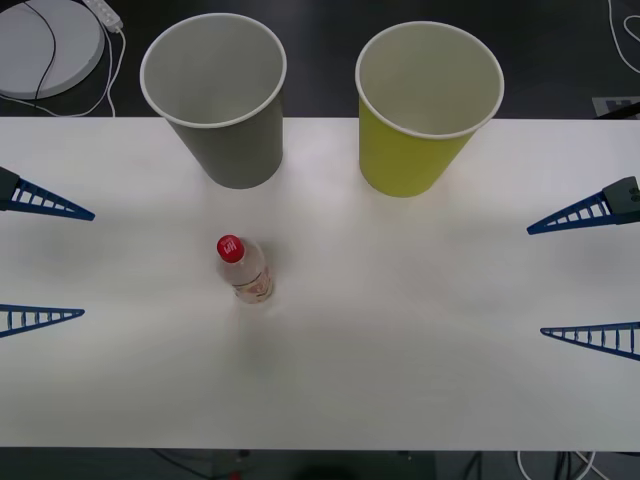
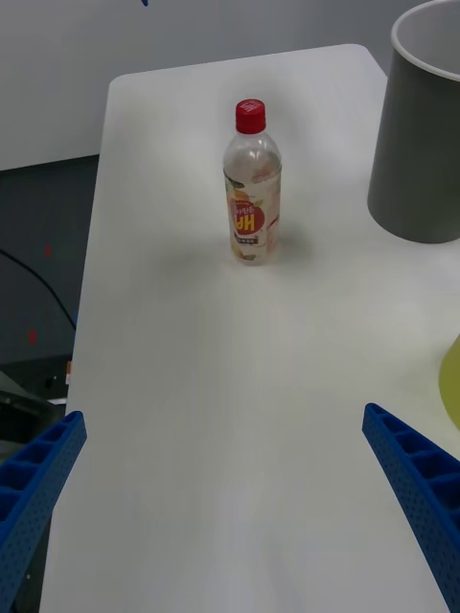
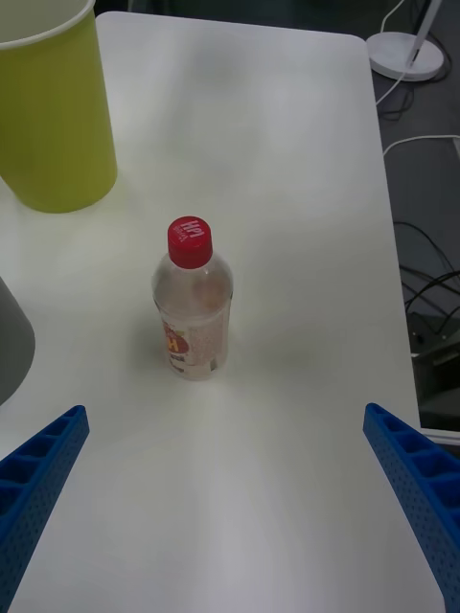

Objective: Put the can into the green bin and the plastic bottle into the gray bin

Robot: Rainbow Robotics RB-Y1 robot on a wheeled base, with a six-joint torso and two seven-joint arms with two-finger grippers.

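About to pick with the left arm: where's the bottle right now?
In the front view the bottle stands upright on the table's left half, just in front of the gray bin and apart from it.

**Surroundings around the work surface**

White tabletop (image 1: 420, 330), matte, rounded corners. Dark floor (image 1: 320, 60) beyond its far edge. Round white disc base (image 1: 45, 45) on floor at far left, dark cable across it, white cord (image 1: 105, 70) trailing beside. More white cables (image 1: 625, 30) far right.
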